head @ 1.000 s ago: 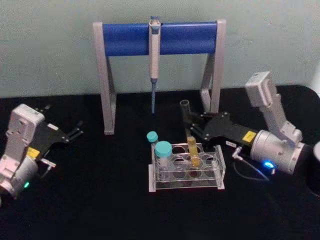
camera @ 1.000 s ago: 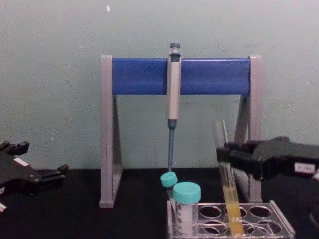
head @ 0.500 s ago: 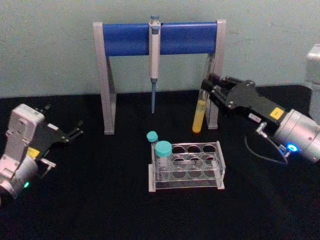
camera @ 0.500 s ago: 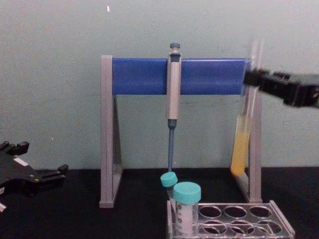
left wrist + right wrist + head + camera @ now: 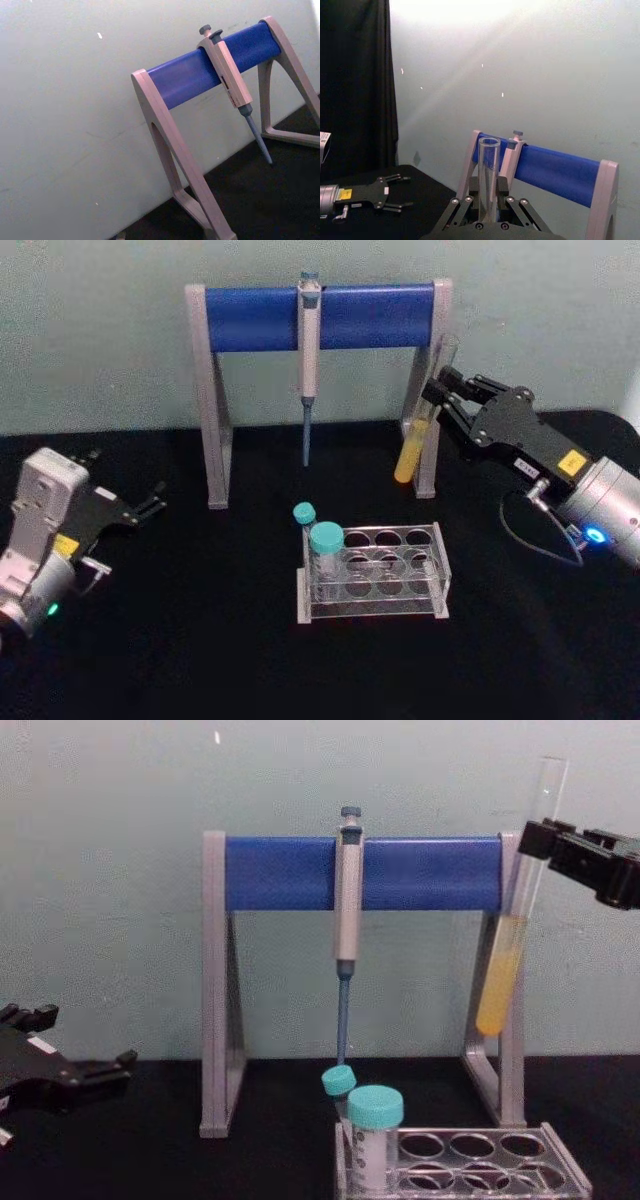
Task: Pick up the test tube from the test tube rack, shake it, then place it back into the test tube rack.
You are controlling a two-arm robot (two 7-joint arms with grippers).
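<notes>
Gripping tilted long clear glass test tube (image 5: 413, 452), yellow liquid inside: right hand (image 5: 441, 396) | raised behind low clear plastic rack (image 5: 375, 578) | left hand (image 5: 154, 502) parked, fingers apart.

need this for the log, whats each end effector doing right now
Left end effector: open, holding nothing.
Right end effector: closed on the test tube, clear of the test tube rack.

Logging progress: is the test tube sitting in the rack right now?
No, the right gripper holds the test tube up, clear of the test tube rack.
</notes>
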